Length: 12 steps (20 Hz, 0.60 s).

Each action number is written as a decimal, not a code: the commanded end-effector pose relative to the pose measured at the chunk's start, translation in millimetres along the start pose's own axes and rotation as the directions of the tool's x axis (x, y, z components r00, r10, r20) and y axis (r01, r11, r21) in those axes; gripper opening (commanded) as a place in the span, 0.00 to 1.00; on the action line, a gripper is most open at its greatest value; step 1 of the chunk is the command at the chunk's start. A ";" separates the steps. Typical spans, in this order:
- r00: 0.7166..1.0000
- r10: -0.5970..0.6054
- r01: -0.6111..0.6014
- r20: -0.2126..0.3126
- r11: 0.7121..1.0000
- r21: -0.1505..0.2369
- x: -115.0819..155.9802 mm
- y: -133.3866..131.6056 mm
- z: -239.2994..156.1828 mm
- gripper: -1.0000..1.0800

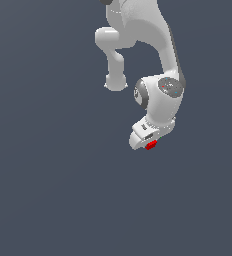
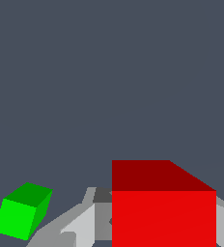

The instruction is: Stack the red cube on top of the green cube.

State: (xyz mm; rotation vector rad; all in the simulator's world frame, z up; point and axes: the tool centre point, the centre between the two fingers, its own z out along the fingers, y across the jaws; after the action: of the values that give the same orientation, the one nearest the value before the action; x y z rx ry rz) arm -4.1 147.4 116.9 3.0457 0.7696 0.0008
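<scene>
The red cube (image 2: pixel 163 217) and green cube (image 2: pixel 23 211) look smooth, matt and unmarked; the arm (image 1: pixel 160 95) is glossy white.

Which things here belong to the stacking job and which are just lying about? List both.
Part of the job:
red cube, between the gripper fingers
green cube, apart from the red one, seen clearly only in the wrist view

Just lying about:
nothing else visible, only the plain grey surface
</scene>
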 end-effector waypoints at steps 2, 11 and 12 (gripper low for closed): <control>1.000 -0.001 0.001 0.000 1.000 0.000 -3.6 -7.4 2.7 0.00; 1.000 -0.001 0.001 0.000 1.000 0.001 -29.3 -55.4 22.6 0.00; 1.000 -0.001 0.001 0.000 1.000 0.001 -33.4 -63.2 25.8 0.00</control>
State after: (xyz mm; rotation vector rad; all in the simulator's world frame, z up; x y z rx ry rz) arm -52.7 179.7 95.5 3.0460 0.7691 0.0005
